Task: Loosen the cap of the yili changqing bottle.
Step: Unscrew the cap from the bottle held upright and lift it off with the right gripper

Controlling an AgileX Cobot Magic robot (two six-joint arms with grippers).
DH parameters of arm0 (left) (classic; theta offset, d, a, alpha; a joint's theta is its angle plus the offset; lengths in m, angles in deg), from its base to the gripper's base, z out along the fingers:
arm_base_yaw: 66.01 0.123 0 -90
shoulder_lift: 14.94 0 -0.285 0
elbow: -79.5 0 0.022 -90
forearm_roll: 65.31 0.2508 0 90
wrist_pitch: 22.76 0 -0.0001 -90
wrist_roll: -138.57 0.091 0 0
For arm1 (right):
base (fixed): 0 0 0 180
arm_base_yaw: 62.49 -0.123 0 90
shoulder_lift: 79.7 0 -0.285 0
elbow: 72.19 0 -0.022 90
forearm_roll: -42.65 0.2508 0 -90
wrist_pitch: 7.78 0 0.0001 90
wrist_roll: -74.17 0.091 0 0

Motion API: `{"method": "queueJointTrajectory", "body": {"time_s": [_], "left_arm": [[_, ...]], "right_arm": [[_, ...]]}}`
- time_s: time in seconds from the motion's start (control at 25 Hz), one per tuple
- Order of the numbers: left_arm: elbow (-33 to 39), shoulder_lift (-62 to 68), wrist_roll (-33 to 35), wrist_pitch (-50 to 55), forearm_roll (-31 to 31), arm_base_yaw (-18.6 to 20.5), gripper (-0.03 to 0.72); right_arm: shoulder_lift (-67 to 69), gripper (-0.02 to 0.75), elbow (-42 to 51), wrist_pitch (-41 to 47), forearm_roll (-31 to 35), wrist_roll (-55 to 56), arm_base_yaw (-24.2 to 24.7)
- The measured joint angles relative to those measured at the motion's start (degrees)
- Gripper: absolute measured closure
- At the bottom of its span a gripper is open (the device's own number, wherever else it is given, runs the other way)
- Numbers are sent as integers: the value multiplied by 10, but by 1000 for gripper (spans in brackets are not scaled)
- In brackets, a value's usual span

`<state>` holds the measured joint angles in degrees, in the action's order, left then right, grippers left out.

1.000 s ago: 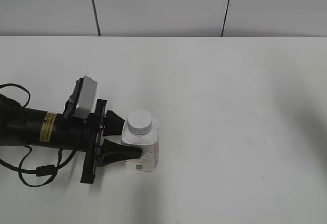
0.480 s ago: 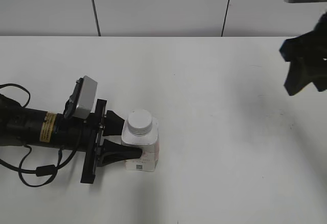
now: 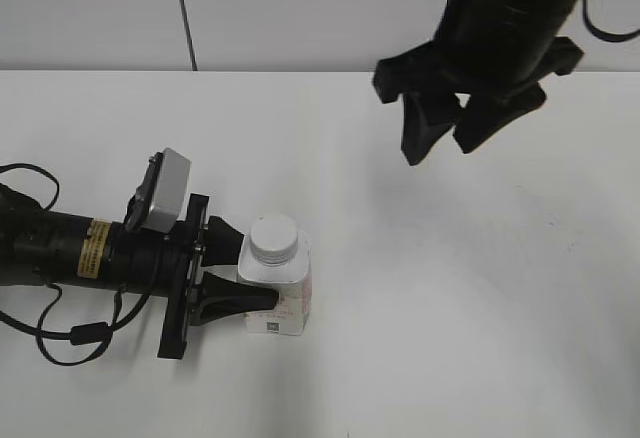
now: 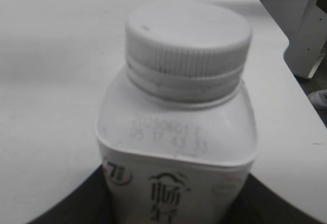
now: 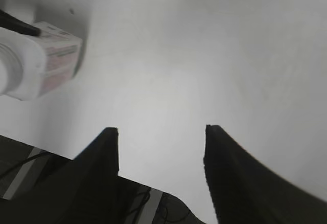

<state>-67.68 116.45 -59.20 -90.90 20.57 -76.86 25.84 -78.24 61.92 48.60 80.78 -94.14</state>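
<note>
The yili changqing bottle (image 3: 278, 293) stands upright on the white table at the left, its white ribbed cap (image 3: 274, 237) on its neck. My left gripper (image 3: 232, 273) reaches in from the left and is shut on the bottle's body, one finger on each side. In the left wrist view the bottle (image 4: 176, 147) and its cap (image 4: 188, 39) fill the frame. My right gripper (image 3: 440, 138) hangs open and empty high above the table, up and to the right of the bottle. In the right wrist view its fingers (image 5: 161, 132) are spread, with the bottle (image 5: 38, 63) at the far left edge.
The white table (image 3: 450, 308) stretches to the right of the bottle. A grey panelled wall (image 3: 310, 8) stands behind it. The left arm's black cable (image 3: 60, 338) lies at the left edge.
My right arm has come into view from the upper right and moved left toward the middle, gripper open. The left gripper and the bottle have not moved.
</note>
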Motion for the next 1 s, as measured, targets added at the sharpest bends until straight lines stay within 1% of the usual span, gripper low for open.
{"method": "queueJointTrajectory", "body": {"time_s": [0.28,0.6,0.68,0.84,0.92,1.0], "left_arm": [[0,0,0,0,0,0,364],[0,0,0,0,0,0,365],[0,0,0,0,0,0,365],[0,0,0,0,0,0,365],[0,0,0,0,0,0,365],[0,0,0,-1,0,0,365]], "right_arm": [[66,311,-89,0,10,8,-71],[125,311,-127,0,12,13,-146],[132,311,-129,0,14,15,-158],[143,308,-132,1,27,16,-166],[149,283,-137,1,36,16,-166],[155,240,-142,1,41,16,-168]]}}
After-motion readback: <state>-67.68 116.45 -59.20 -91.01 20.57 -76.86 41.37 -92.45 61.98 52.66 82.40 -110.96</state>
